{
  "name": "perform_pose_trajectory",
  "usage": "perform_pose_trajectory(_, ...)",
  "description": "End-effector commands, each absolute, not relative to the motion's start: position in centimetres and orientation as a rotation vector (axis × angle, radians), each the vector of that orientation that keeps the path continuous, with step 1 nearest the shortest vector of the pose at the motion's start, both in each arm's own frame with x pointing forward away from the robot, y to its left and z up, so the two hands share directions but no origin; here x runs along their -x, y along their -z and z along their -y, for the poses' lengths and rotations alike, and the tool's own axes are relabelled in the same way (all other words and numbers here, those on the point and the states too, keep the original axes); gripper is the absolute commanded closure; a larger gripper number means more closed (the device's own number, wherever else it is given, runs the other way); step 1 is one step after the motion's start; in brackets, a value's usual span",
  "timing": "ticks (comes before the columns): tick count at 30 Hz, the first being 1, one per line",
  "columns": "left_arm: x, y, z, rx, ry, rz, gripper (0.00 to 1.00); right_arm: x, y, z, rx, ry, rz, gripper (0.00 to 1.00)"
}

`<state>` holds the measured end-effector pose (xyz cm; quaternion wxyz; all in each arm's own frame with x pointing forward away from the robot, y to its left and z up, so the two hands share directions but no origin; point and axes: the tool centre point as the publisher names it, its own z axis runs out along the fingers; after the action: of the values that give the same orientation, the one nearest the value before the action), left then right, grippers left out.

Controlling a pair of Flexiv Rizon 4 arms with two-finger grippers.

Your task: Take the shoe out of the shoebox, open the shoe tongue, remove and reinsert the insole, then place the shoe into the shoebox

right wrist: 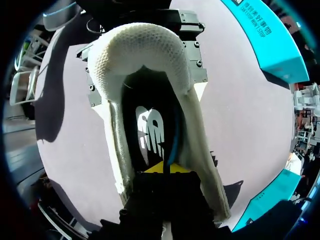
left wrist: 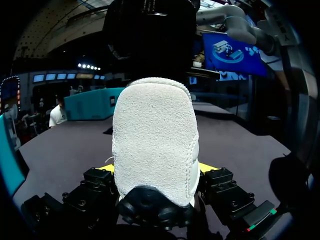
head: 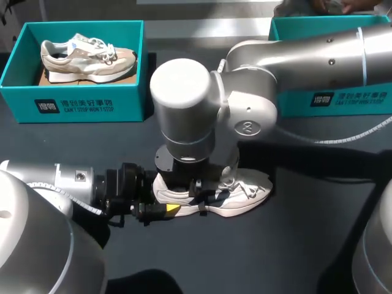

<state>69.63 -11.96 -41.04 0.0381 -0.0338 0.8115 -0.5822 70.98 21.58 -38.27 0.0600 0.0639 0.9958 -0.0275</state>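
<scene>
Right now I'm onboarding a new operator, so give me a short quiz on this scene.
1. True or false: the white shoe lies on the table.
2. The left pincer clamps the shoe's: A toe, B heel, C laces?
3. Which pincer reaches into the shoe from above?
Key: 1 true; 2 B; 3 the right pincer.
</scene>
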Motion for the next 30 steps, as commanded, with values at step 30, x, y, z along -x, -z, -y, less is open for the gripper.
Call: perform_pose_trajectory(30,-69.6,41.1,12.1,0.107,1.785,-2.488,1.00,-73.3,31.5,-20.6,-0.052,-0.339,-2.935,1.00)
